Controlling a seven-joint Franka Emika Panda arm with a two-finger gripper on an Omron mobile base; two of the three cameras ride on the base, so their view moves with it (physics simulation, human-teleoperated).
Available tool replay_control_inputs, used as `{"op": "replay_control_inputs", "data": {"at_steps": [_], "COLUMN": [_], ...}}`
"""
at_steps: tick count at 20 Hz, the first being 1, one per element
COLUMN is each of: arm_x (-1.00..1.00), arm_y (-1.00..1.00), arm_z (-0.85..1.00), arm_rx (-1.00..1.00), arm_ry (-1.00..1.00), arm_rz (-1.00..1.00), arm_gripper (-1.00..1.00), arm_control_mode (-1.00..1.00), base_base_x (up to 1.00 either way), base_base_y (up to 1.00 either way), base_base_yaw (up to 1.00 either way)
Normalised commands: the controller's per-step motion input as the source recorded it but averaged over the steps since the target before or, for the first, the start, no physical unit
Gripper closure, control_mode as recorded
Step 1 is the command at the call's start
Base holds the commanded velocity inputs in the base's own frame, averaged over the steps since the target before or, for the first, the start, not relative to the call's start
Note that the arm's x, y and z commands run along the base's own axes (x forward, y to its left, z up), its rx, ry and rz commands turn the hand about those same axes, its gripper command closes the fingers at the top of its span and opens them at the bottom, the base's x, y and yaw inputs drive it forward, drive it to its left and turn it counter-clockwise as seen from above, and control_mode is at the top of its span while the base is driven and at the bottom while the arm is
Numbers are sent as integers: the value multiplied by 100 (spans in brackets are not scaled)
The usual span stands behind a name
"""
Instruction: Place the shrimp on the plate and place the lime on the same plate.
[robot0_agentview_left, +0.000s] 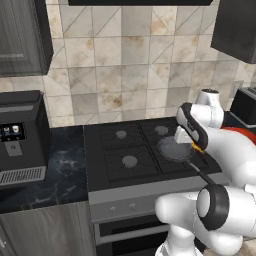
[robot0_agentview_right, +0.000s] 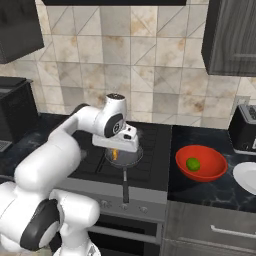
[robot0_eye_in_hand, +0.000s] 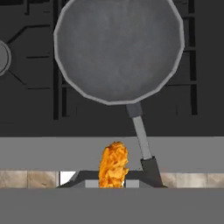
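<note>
Right now I have the gripper hanging just above the frying pan on the stove's front right burner, and the shrimp sits pinched between its fingers — in the hand view the orange piece stands up at the bottom, in front of the pan's handle, with the fingers closed tight on it. From the left base view I catch only a sliver of orange under the wrist, beside the pan's rim. The pan itself is bare grey inside, its dark handle pointing toward the front edge of the stove.

Further right, on the dark counter, the red bowl holds the lime — it rests a little left of the bowl's centre. Just beyond the bowl, at the picture's right edge, I see part of the white plate, well apart from the gripper. Behind it stands a toaster; a coffee machine sits far left of the stove.
</note>
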Motion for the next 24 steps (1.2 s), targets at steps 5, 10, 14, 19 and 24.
{"op": "replay_control_inputs", "data": {"at_steps": [5, 10, 14, 19, 24], "arm_x": [-46, 0, 0, 0, 0], "arm_y": [26, 36, 29, 34, 13], "arm_z": [15, 41, 44, 35, 24], "arm_rx": [0, 0, 0, 0, 0], "arm_ry": [0, 0, 2, 8, 8], "arm_rz": [-1, 0, 0, 0, 0], "arm_gripper": [100, 100, 100, 100, 100], "arm_control_mode": [-100, -100, -100, -100, -100], "base_base_x": [0, 0, 0, 0, 0], "base_base_y": [0, 0, 0, 0, 0], "base_base_yaw": [0, 0, 0, 0, 0]}}
